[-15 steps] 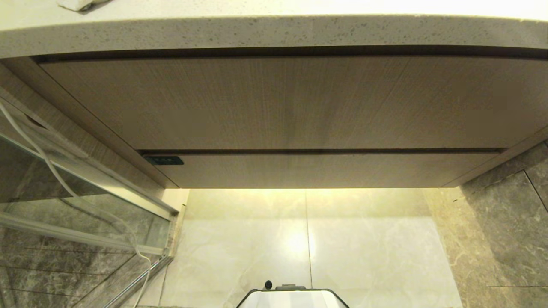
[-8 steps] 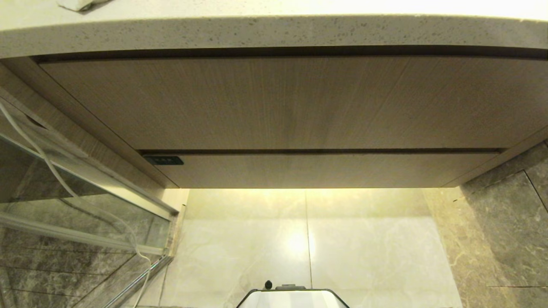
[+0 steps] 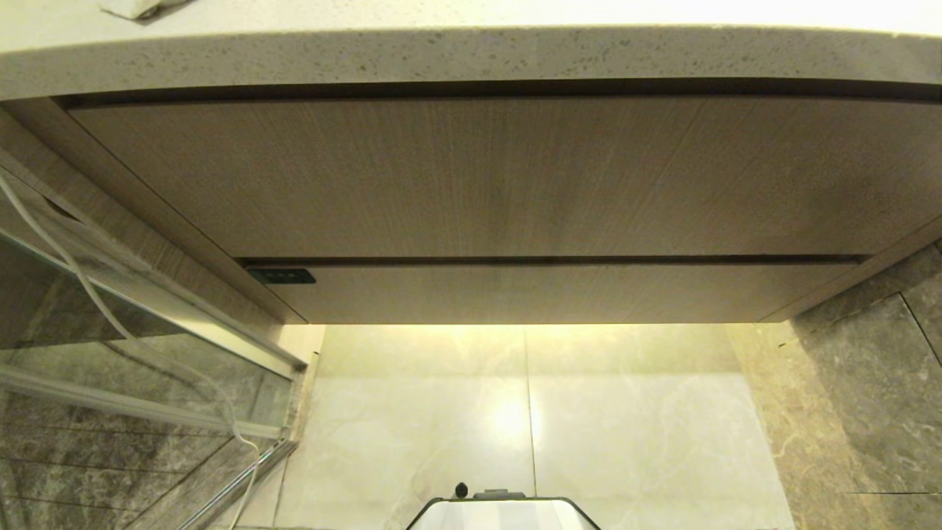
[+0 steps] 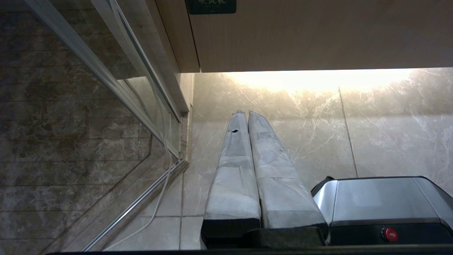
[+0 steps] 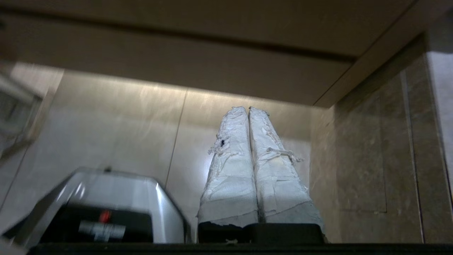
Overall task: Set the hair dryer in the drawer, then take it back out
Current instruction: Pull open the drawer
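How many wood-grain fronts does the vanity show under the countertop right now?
2. The tall grey-brown wood-grain panel sits directly under the speckled stone countertop; the narrow handleless wood-grain drawer front lies below it, shut. Nothing else shows, though the edges are cropped.

Counter: speckled pale stone countertop [image 3: 471, 55] | Cabinet: tall wood-grain panel [image 3: 471, 177] beneath it | Floor: glossy cream marble tiles [image 3: 633, 427], warm under-cabinet glow | Left: glass partition [image 3: 132, 353], metal-framed | Right: grey-brown marble wall [image 3: 868, 397]
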Controlling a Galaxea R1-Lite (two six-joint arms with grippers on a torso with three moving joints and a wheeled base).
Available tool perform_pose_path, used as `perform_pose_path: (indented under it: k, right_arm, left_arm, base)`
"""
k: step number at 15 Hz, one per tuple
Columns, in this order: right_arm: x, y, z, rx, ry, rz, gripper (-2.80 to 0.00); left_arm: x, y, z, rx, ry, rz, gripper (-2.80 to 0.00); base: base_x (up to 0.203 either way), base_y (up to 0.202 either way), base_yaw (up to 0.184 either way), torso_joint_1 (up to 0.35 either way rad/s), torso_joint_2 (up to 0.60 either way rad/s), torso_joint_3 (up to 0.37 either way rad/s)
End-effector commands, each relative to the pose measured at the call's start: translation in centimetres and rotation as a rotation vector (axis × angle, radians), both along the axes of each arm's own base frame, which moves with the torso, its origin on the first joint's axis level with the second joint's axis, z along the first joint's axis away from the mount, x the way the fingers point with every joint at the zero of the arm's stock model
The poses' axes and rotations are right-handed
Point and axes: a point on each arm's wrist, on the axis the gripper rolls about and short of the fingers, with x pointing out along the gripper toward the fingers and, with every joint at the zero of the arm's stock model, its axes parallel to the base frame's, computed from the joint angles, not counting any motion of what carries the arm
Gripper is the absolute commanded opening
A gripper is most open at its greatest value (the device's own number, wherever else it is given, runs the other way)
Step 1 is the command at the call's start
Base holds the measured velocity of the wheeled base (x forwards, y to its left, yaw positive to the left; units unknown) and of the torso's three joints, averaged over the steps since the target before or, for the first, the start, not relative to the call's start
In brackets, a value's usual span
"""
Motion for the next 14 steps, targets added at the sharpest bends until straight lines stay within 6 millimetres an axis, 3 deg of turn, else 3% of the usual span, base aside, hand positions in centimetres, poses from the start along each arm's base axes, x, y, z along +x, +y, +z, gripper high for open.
perform_pose_path:
  k: [1,4,6,10,14]
  right_arm:
    - [6.6,0.1,3.2,-0.048,0.297,0.061,-2.8]
    - [13.3,0.3,3.2,-0.127,0.545,0.141,-2.8]
    - [17.1,1.0,1.9,-0.203,0.694,0.183,-2.8]
    - [23.9,2.6,-2.5,-0.305,0.901,0.234,-2.8]
    - [30.3,4.8,-7.7,-0.413,0.949,0.328,-2.8]
  left_arm:
    - [0.0,0.0,0.0,0.0,-0.002,0.0,-2.8]
    - [0.0,0.0,0.0,0.0,-0.002,0.0,-2.8]
    - [0.0,0.0,0.0,0.0,-0.002,0.0,-2.8]
    - [0.0,0.0,0.0,0.0,-0.002,0.0,-2.8]
    - [0.0,0.0,0.0,0.0,-0.002,0.0,-2.8]
  base:
    - [0.0,0.0,0.0,0.0,0.0,0.0]
    - [0.0,0.0,0.0,0.0,0.0,0.0]
    - [0.0,0.0,0.0,0.0,0.0,0.0]
    - [0.0,0.0,0.0,0.0,0.0,0.0]
    - [0.0,0.0,0.0,0.0,0.0,0.0]
